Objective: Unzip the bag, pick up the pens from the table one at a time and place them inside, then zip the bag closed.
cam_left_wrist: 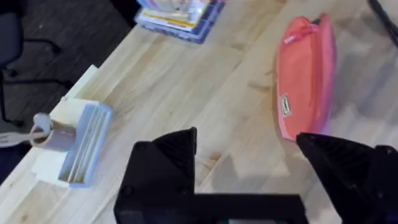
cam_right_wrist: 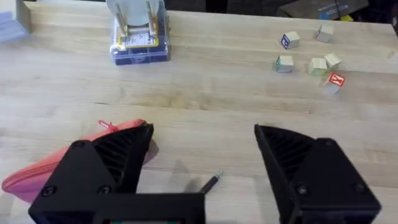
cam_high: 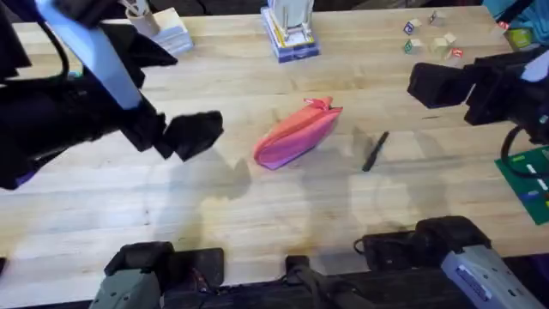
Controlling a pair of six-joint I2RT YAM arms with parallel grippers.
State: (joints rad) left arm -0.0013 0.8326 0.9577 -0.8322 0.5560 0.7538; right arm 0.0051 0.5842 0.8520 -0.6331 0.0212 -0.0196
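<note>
Pink bag (cam_high: 296, 136) lying diagonally, pull end far-right, beside 1 pen (cam_high: 375, 151); both end effectors wide open, empty

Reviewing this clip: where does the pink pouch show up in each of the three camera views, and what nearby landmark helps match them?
Overhead: the bag lies mid-table, between the two grippers, a black pen to its right.
Left wrist: the bag lies beyond the open left gripper.
Right wrist: one end of the bag peeks out behind a finger of the open right gripper.
Shared landmark: the blue-based box beyond the bag.
</note>
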